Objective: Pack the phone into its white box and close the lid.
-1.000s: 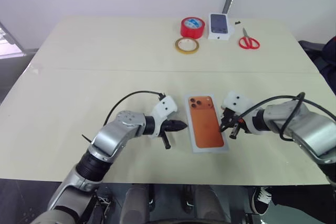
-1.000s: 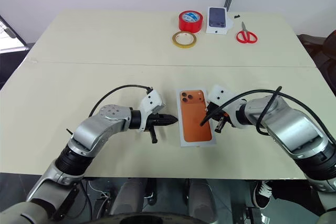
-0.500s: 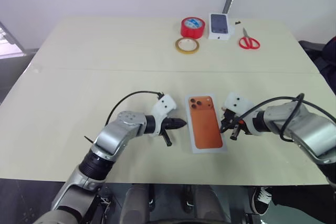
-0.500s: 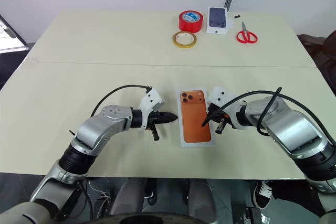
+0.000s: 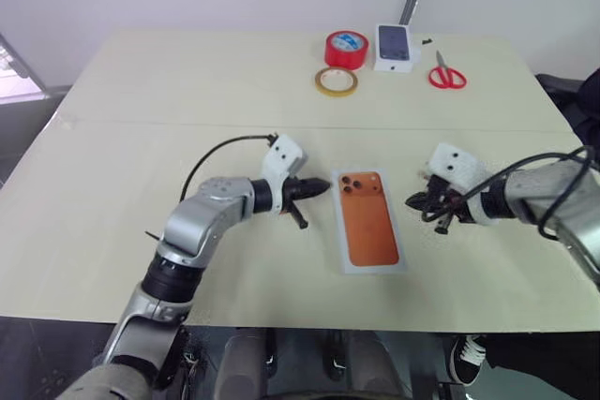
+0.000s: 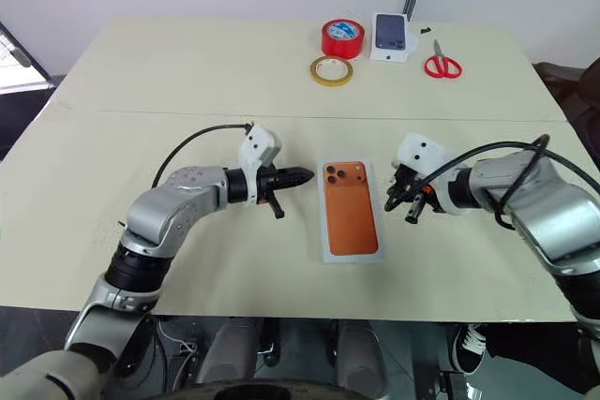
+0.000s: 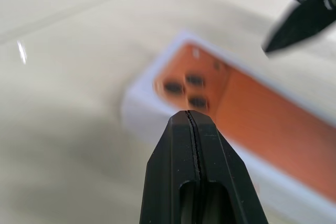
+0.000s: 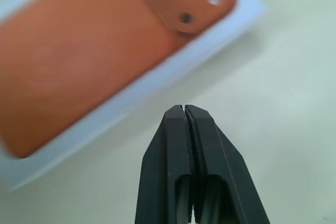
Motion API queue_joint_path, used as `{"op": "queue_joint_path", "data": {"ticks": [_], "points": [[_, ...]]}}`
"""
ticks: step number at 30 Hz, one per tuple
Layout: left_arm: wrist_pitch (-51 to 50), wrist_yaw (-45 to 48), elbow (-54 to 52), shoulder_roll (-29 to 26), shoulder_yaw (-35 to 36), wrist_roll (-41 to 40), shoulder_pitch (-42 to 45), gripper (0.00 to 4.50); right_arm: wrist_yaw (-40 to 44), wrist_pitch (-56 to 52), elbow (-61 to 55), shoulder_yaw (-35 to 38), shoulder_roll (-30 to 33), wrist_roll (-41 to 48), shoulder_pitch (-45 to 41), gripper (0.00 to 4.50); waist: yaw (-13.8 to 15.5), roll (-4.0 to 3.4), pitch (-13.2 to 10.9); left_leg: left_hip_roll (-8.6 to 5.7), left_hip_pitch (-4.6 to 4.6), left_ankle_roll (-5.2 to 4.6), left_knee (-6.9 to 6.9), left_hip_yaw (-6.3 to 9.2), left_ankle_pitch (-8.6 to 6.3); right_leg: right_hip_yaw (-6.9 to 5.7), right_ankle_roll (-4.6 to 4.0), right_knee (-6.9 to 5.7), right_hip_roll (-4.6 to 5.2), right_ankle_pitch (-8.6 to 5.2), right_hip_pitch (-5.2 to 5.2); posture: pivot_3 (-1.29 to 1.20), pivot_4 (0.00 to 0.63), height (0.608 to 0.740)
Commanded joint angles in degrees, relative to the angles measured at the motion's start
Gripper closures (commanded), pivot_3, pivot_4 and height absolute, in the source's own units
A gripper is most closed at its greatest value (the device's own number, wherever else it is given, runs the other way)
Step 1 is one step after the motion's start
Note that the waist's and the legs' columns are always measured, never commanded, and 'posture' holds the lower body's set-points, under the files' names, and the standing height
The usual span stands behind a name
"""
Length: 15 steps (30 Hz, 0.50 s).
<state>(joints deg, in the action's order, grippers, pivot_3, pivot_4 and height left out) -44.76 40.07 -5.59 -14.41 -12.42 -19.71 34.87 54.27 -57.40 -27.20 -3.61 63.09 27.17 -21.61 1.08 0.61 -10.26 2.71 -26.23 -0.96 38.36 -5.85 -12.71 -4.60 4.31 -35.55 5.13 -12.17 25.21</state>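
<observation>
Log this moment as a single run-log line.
lid: on table, orange phone print up | left gripper: shut, empty, beside lid | right gripper: shut, empty, beside lid

Both arms wear smooth silver-grey shells with black ribbed joints. A white boxy camera housing sits on each wrist, fed by a looping black cable. Each ends in two slim, tapered black fingers.

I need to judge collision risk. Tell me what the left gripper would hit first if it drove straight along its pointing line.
Probably the lid at its camera-print end: the left gripper, jaws shut, points at it, tilted slightly down. How high it hangs is unclear, so it might pass over.
</observation>
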Motion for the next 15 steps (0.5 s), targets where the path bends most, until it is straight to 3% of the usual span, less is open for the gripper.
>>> {"op": "queue_joint_path", "data": {"ticks": [1, 8, 15], "points": [[3.83, -1.37, 4.91, 1.49, -3.16, 3.82, 3.04, 4.5, 2.08, 0.47, -6.22, 3.35, 0.25, 3.94, 3.09, 4.44, -0.2, 0.0, 0.0, 0.0, 0.01, 0.0, 0.0, 0.0, 0.0, 0.0, 0.0, -0.01, 0.0, 0.0, 0.0, 0.0, 0.15, 0.74], [6.32, -3.0, 17.6, 4.2, -8.13, 10.67, 7.02, 4.5, -6.16, -3.8, -8.11, -2.13, -3.04, 0.92, 6.68, 4.44, -0.18, 0.04, 0.03, 0.04, 0.17, 0.0, 0.0, 0.02, 0.0, 0.0, -0.02, -0.06, -0.03, -0.01, -0.08, 0.0, 0.15, 0.74], [7.19, -1.95, 17.58, 4.37, -8.43, 11.59, 5.41, 4.5, -8.44, -5.28, -8.31, -2.8, -3.77, 1.13, 7.66, 4.44, -0.31, 0.11, 0.16, 0.07, 0.84, -0.02, -0.13, 0.03, -0.05, -0.01, -0.22, 0.16, -0.01, -0.14, -0.69, 0.0, 0.15, 0.74]]}}
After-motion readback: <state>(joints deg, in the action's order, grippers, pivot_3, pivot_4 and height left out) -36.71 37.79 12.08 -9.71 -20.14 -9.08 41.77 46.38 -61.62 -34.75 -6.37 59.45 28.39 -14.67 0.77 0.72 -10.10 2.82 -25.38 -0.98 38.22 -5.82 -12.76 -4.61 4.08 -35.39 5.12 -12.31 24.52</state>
